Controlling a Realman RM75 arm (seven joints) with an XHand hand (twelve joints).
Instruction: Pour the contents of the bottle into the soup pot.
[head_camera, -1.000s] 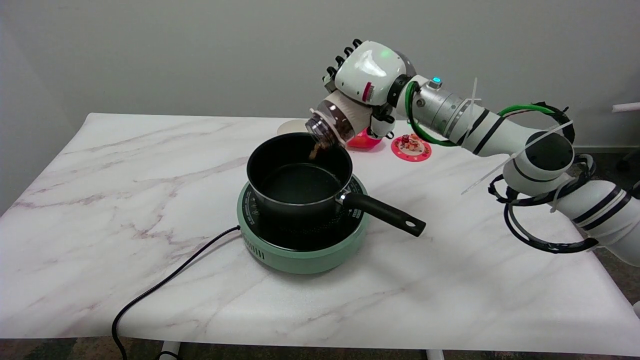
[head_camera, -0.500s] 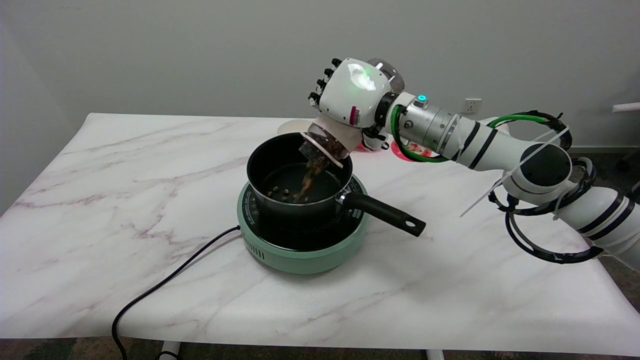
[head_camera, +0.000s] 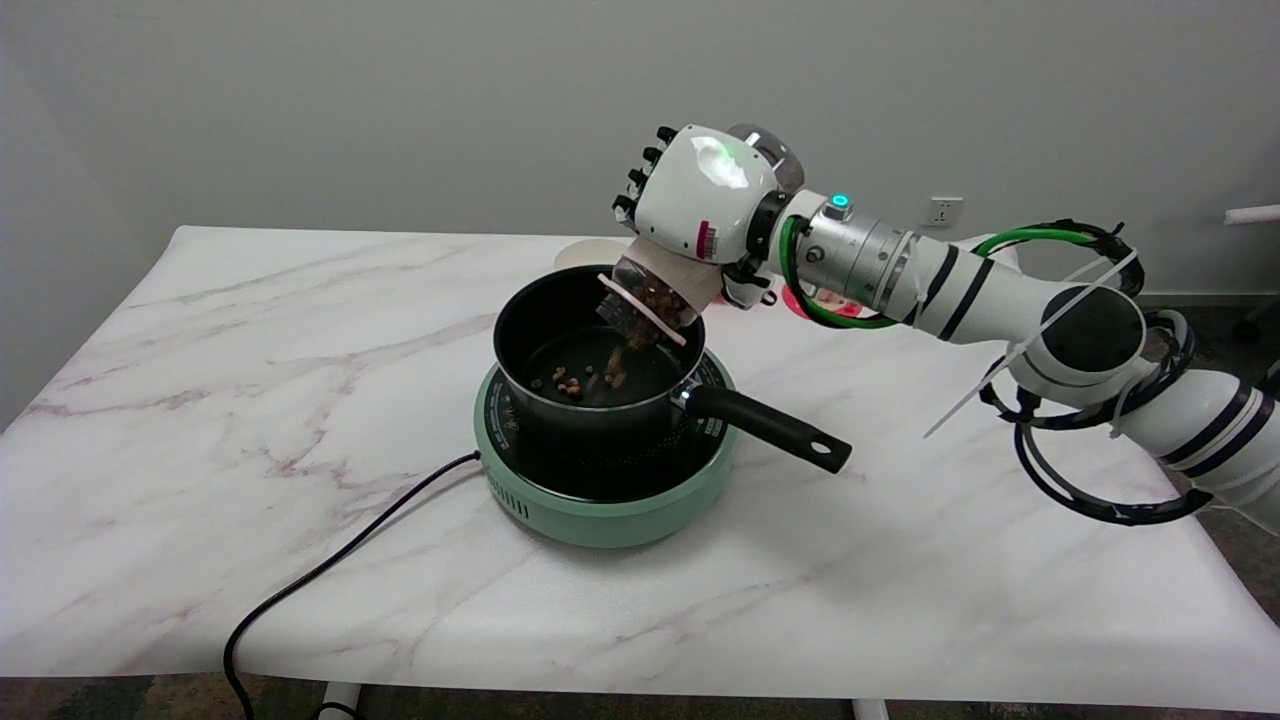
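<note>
Marble-patterned tabletop (head_camera: 250, 420) fills most of the frame, its left edge running from the upper left down to the lower left and its near edge crossing the bottom; wide bare surface lies left of and in front of the cooker. Near the centre, a mint-green induction cooker (head_camera: 600, 505) sits on the table, and a black power cord (head_camera: 330, 570) trails from its left side down past the near edge. On the cooker stands the black soup pot (head_camera: 560, 400), its long black handle (head_camera: 770, 428) pointing toward the lower right.

Above the pot's far right rim, the right hand (head_camera: 700, 195) grasps the bottle (head_camera: 655, 295), fingers wrapped around its body. The bottle is clear with a pale label, tipped steeply so its open mouth points down and left into the pot, just over the rim. Brown pellets show inside its neck, a short stream of them hangs below the mouth, and a small scatter lies on the pot's dark floor.

Behind the wrist, a pink-red object (head_camera: 815, 300) is mostly hidden near the table's far edge.
</note>
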